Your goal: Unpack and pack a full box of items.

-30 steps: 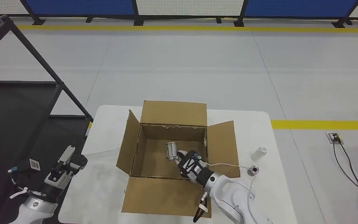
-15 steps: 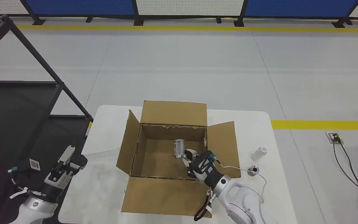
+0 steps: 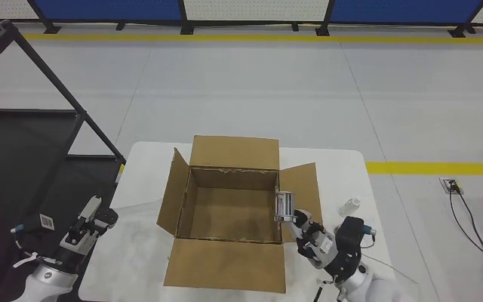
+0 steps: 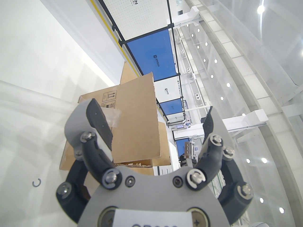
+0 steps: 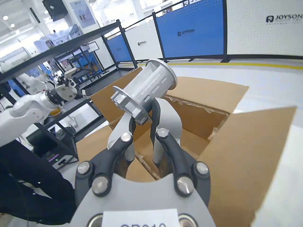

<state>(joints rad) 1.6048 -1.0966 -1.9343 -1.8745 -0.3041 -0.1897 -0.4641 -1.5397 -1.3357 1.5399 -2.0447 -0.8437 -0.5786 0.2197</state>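
Carried rightward out of the box's interior over the last second, the grey ribbed plastic cylinder with flanged ends [image 3: 286, 204] now hangs above the box's right wall, by the inner edge of the right flap. The right gripper [image 5: 144, 114] has its fingers clenched on one flanged end, and the cylinder tilts up and away from the wrist. At the left edge of the white tabletop [image 3: 147, 162], towards its near-left corner, the left gripper [image 4: 151, 112] sits as before, with its fingers spread wide and nothing between them. The brown cardboard box [image 3: 226, 266] stands mid-tabletop with all four flaps open. A small white bottle [image 3: 349, 205] lies near the right edge, apart from the right flap.
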